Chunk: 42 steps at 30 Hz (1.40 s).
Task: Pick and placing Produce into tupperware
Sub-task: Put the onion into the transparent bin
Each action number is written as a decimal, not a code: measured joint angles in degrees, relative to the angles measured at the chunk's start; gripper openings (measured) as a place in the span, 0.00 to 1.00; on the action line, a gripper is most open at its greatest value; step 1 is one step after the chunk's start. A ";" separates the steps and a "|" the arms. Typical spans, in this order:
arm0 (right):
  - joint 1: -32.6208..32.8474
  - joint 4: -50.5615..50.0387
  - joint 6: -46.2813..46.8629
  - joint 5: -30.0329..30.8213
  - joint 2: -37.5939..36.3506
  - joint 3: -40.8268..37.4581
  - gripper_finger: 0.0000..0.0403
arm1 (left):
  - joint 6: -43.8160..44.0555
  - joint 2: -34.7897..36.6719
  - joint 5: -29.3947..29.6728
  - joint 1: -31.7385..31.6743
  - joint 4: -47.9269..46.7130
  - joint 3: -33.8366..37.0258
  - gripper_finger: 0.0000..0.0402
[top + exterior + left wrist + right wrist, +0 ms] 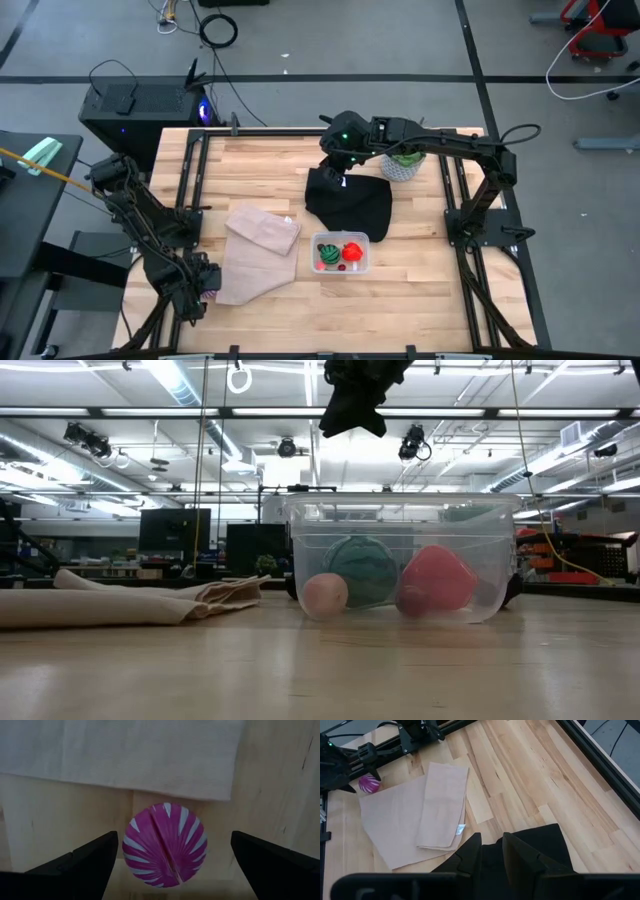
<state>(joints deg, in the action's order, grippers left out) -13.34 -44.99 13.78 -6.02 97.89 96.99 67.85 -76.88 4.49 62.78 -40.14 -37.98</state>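
Note:
The purple-magenta ribbed ball (pixel 165 846) sits on the bare wood just off the beige cloth's edge, seen also near the left arm in the right wrist view (pixel 369 784). My left gripper (pixel 174 840) (pixel 203 285) is open, with one finger on each side of the ball and clear of it. The clear tupperware (pixel 341 253) (pixel 400 510) holds the green striped ball (pixel 327 252), the red piece (pixel 353 251) and a small pale piece (pixel 325 595). My right gripper (pixel 492 839) (pixel 340 170) is part open and empty, high above the black cloth (pixel 352 205), far of the tupperware. My right gripper hovers over a part of the black cloth (pixel 492 854) near its far-left corner, with nothing between the two fingers. That part lies on the table with the rest of the cloth (pixel 540 845).
A beige cloth (pixel 262 250) (pixel 130 600) lies folded left of the tupperware, between it and the left arm. A leafy plant in a pale pot (pixel 403 163) stands by the right arm near the far edge. Black frame rails (pixel 190 170) border the table.

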 joint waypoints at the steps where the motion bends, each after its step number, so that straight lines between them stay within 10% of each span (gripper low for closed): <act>1: 0.00 0.00 0.00 0.02 0.00 0.00 0.22 | 0.00 0.01 -0.01 0.00 -0.01 0.00 0.99; 18: 0.00 0.11 0.00 0.03 0.00 0.00 0.22 | -0.11 -3.13 0.32 0.00 1.37 0.00 0.97; 42: 0.00 0.11 0.00 0.04 0.00 0.00 0.22 | -2.55 -4.17 -1.95 0.04 2.85 0.00 0.66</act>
<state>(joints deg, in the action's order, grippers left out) -13.34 -44.88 13.78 -5.98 97.89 96.99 65.30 -81.06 2.54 62.83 -37.30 -37.98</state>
